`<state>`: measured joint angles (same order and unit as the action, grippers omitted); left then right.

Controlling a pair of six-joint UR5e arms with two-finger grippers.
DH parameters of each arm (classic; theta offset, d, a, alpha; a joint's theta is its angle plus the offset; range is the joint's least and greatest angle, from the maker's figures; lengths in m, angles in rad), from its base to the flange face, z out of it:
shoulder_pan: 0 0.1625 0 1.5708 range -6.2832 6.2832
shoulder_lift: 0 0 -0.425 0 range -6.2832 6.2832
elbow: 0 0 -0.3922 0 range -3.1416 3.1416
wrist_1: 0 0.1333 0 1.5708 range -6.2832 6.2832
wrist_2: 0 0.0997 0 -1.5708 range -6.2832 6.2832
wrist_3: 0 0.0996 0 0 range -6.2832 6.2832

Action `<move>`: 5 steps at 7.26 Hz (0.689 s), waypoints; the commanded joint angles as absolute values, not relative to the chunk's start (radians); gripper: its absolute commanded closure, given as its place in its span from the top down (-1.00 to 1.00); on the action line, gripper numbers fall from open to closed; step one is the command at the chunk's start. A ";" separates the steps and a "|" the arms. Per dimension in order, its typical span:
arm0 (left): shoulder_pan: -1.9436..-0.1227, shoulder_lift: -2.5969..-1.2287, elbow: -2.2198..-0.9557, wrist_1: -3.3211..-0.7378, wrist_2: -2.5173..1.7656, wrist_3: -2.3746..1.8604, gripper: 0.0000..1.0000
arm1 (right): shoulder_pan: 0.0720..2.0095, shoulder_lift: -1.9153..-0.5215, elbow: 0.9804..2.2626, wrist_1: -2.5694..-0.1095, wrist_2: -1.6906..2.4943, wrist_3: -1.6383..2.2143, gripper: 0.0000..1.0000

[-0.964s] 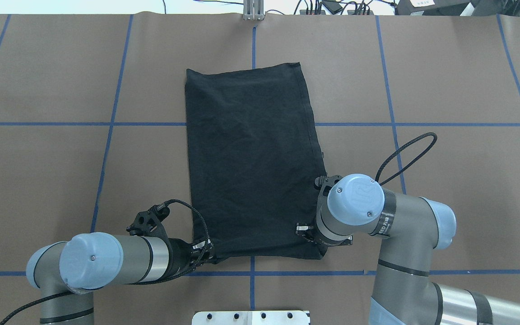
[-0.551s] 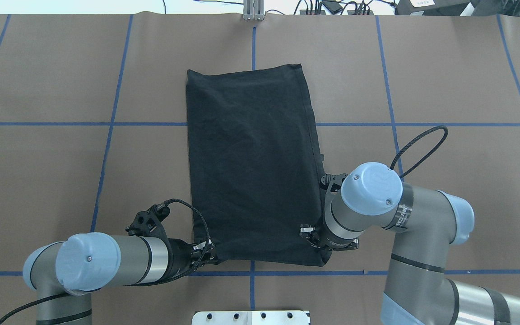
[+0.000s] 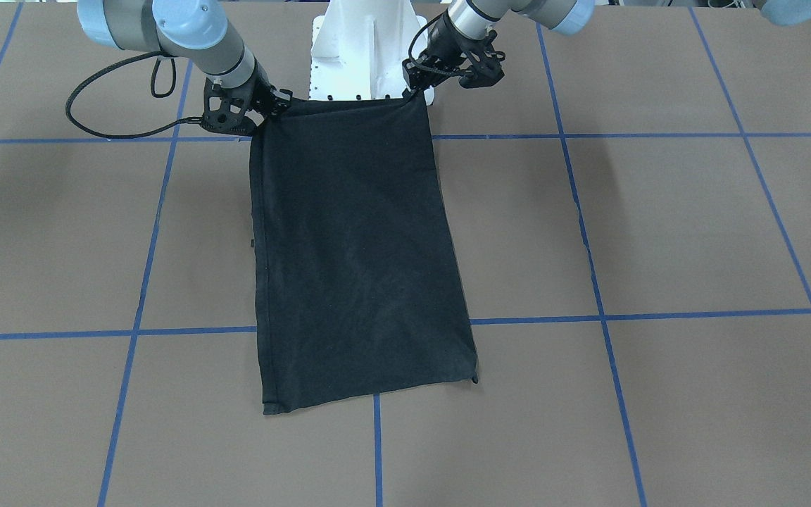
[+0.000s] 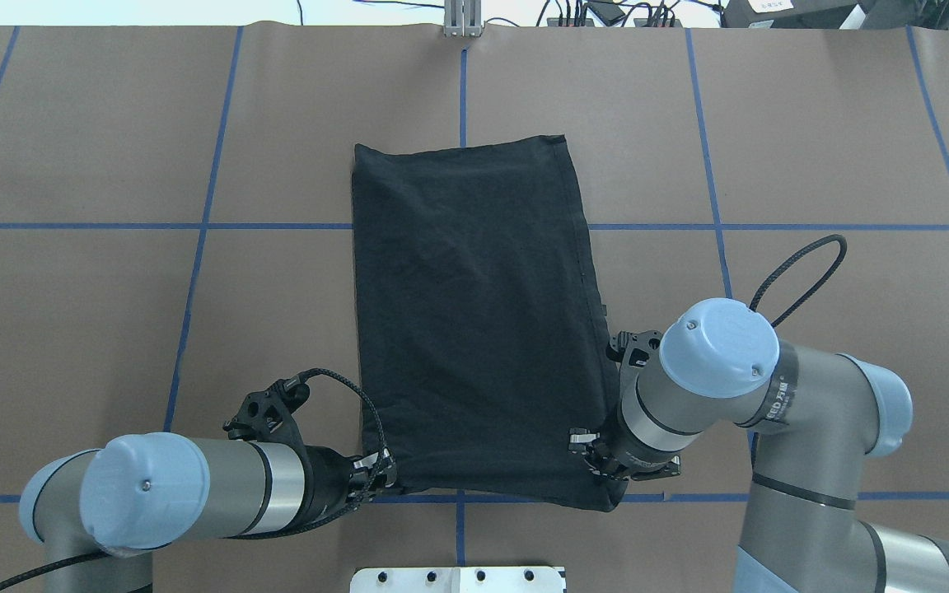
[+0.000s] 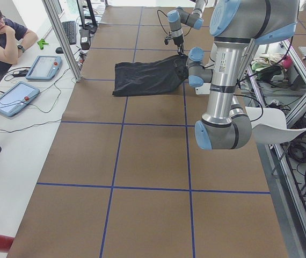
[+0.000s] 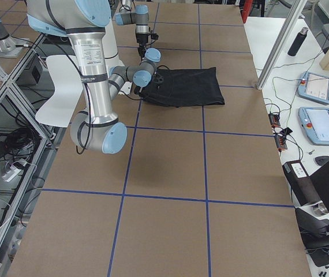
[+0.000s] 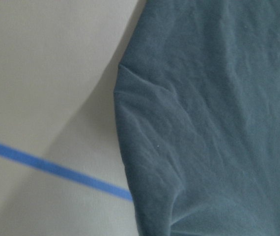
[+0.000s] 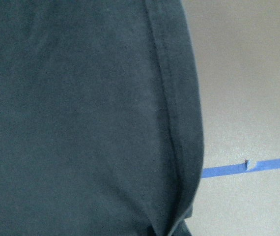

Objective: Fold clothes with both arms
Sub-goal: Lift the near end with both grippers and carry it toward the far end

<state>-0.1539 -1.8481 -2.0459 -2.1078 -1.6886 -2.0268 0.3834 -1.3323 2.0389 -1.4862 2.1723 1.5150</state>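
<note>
1. Two arms gripped the near edge of the black T-shirt [image 4: 474,313]. It lay folded into a long rectangle near the middle of the brown table [image 4: 95,132], with its length running away from the robot.
2. At the near-left corner, the left gripper [image 4: 377,475] had its fingers pinched closed on the cloth. The left arm [image 4: 194,490] reached in low along the table's near side.
3. At the near-right corner, the right gripper [image 3: 267,114] was likewise closed on the fabric. In the overhead view the wrist of the right arm [image 4: 717,354] covered its fingertips.
4. In the front-facing view the held edge ran straight and taut between the two grippers. It appeared raised a little off the table, just in front of the white pedestal [image 3: 367,42].
5. From there the rest of the shirt sloped down and lay flat, crossing a blue tape line [image 4: 194,226] near its far end.
6. Only plain black cloth showed, with a stitched hem along the robot's right side.
7. Both wrist cameras were filled with close-up dark fabric, with a strip of table and blue tape beside it.
</note>
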 commanded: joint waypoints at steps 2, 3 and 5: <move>-0.147 -1.882 -2.052 -2.044 -1.747 -2.026 -1.00 | 0.498 -1.328 2.042 -1.485 2.268 1.502 -1.00; -0.158 -1.899 -2.072 -2.020 -1.749 -2.023 -1.00 | 0.523 -1.312 2.043 -1.483 2.270 1.502 -1.00; -0.272 -1.905 -2.111 -2.019 -1.806 -2.006 -1.00 | 0.572 -1.266 2.040 -1.485 2.270 1.502 -1.00</move>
